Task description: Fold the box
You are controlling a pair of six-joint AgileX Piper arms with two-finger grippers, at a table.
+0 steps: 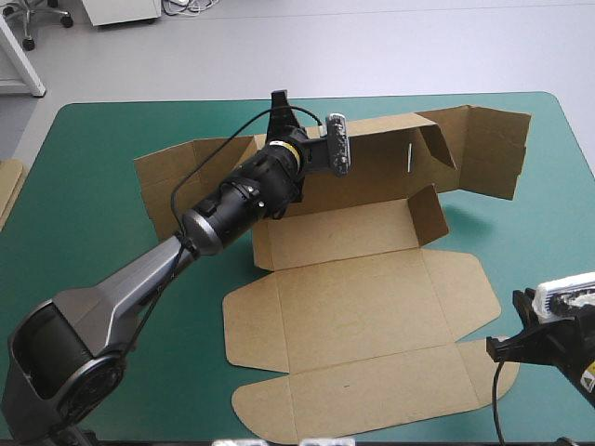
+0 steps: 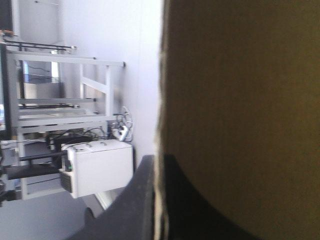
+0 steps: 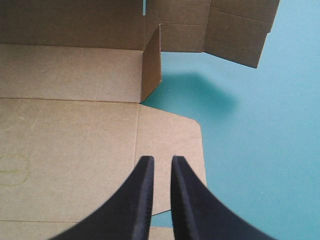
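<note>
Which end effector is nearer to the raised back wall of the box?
Left. The left end effector grips the top edge of the back wall; the right end effector is far off, by the side flap at the near right.

There is one brown box (image 1: 372, 307), one teal-green table (image 1: 112, 139), one strip of more board (image 1: 7, 186) at its left edge, and two grippers: the left gripper (image 1: 280, 100) far, the right gripper (image 3: 161, 159) near.

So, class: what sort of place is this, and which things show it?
Probably a robotics lab or test bench: a table with a teal-green cover, a part-folded brown box on it, and a robot's left hand gripping its raised back wall.
</note>
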